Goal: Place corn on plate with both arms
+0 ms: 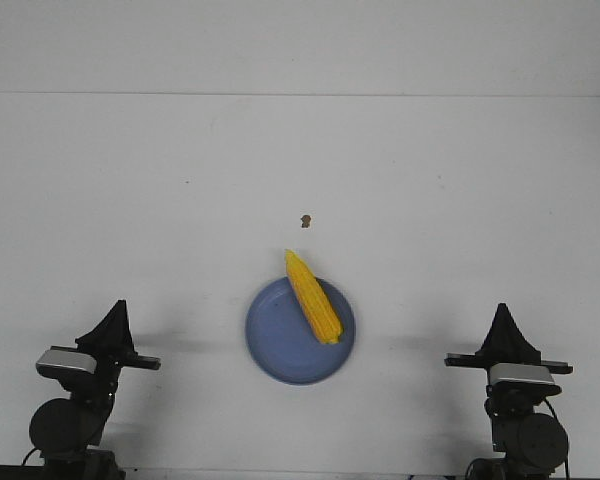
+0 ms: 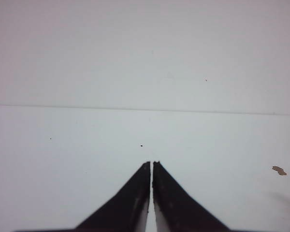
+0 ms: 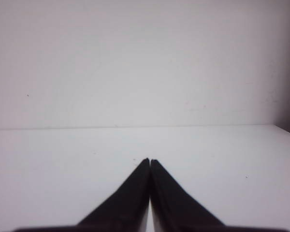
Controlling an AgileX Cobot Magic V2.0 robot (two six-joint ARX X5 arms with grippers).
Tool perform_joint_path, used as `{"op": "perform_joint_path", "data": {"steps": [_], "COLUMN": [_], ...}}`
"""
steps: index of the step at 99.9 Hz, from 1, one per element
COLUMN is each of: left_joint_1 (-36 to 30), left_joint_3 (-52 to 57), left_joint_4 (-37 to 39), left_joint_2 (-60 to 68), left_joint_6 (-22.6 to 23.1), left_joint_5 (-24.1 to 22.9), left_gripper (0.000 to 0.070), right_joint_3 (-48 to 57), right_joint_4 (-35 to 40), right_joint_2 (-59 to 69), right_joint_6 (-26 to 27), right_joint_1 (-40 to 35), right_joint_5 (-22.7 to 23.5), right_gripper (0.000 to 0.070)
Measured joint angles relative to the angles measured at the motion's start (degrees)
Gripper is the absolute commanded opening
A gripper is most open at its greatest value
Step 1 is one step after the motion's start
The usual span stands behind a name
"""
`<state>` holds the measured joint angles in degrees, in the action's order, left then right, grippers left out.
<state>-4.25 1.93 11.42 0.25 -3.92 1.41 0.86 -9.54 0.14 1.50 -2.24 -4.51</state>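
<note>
No brand, label or writing can be read in any view. Nearest the camera, the left arm [image 1: 75, 405] and the right arm [image 1: 520, 410] are seen folded low at the front edge of the white counter [image 1: 130, 200], one on each side of the plate [image 1: 280, 345] and well apart from it. The left gripper [image 1: 117, 305] and the right gripper [image 1: 501, 308] are both raised to a point, with nothing held. In the left wrist view the left gripper [image 2: 152, 163] is shown with its jaws drawn together, only a thin slit left between them; in the right wrist view the right gripper [image 3: 149, 160] is likewise pressed closed at the tips.

Between the arms the periwinkle-blue plate is set on the counter. The corn [image 1: 312, 297] is laid diagonally across the plate's far right part, its thick end inside the rim and its tapered tip reaching past the far rim.

Just beyond the plate a small brown speck [image 1: 305, 220] is seen on the counter; it also appears in the left wrist view [image 2: 279, 170], but not in the right wrist view. Plate and corn are shown by the front view alone.
</note>
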Motion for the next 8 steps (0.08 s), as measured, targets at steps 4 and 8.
{"op": "perform_joint_path", "data": {"steps": [4,8], "left_joint_1": [0.00,0.00], "left_joint_3": [0.00,0.00], "left_joint_4": [0.00,0.00], "left_joint_2": [0.00,0.00], "left_joint_6": [0.00,-0.02], "left_joint_5": [0.00,0.00], "left_gripper": [0.0012,0.0012], "right_joint_3": [0.00,0.00], "right_joint_4": [0.00,0.00], "right_joint_2": [0.00,0.00], "right_joint_6": [0.00,0.00], "right_joint_1": [0.00,0.00], "right_joint_5": [0.00,0.00], "right_gripper": [0.0007,0.0007]}}
